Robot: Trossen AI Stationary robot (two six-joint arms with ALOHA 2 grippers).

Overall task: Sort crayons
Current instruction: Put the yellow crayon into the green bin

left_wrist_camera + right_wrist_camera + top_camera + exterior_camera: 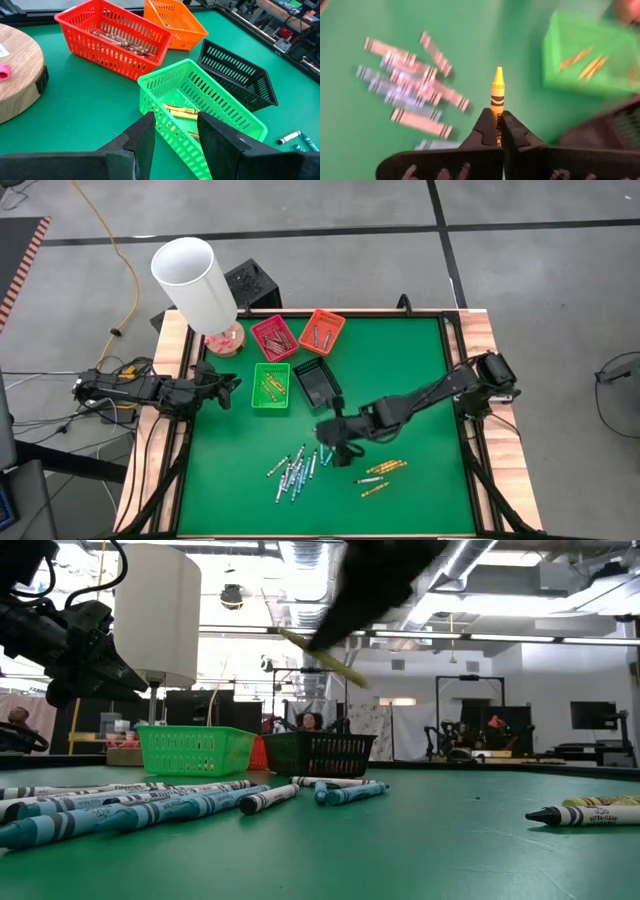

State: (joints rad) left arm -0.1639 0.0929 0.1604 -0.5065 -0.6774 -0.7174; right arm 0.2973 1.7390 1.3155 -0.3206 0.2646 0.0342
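Nearest in the high view, loose crayons [296, 472] lie in the lower centre of the green tabletop [420, 380], blue and grey ones left, yellow ones right. Just above them, the right end effector [497, 131] pinches a yellow crayon [497, 97] around its middle, tip pointing forward. The stick appears light, rigid and brittle; grip it mid-wrapper, with modest force. Farther up, the green tray [271, 388] holds yellow crayons. At left centre, the left end effector [175, 131] waits, fingers spread, empty.
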